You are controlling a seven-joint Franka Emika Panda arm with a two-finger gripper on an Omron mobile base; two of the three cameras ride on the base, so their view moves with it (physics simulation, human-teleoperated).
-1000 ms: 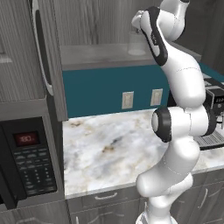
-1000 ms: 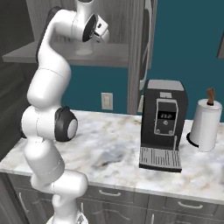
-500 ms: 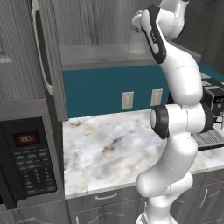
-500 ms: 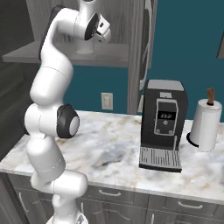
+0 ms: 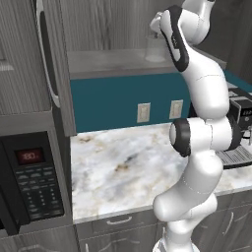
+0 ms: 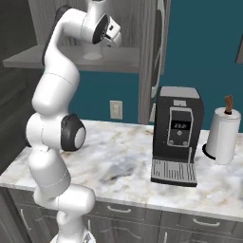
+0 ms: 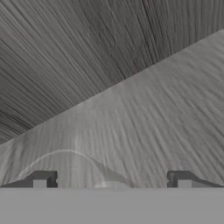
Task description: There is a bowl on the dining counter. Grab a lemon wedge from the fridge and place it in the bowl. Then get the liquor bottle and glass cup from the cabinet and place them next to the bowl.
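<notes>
The glass cup (image 5: 154,49) is a clear tumbler standing on the open cabinet's grey shelf (image 5: 108,62), also visible in the right base view (image 6: 92,50). My arm reaches up to the shelf, with the hand right at the cup. In the hand view my gripper (image 7: 111,180) is open, its fingertips (image 7: 41,179) spread wide. The cup's faint clear rim (image 7: 65,151) arcs low around the left fingertip. The bowl, lemon wedge, fridge, dining counter and liquor bottle are out of view.
The cabinet door (image 5: 49,64) hangs open to the left of the shelf. Below lies a marble worktop (image 5: 123,167) with a microwave (image 5: 29,187) at its left. A black coffee machine (image 6: 178,135) and a paper towel roll (image 6: 223,135) stand to the right.
The hand has eased slightly further in over the shelf toward the cup. The jaws stay wide apart.
</notes>
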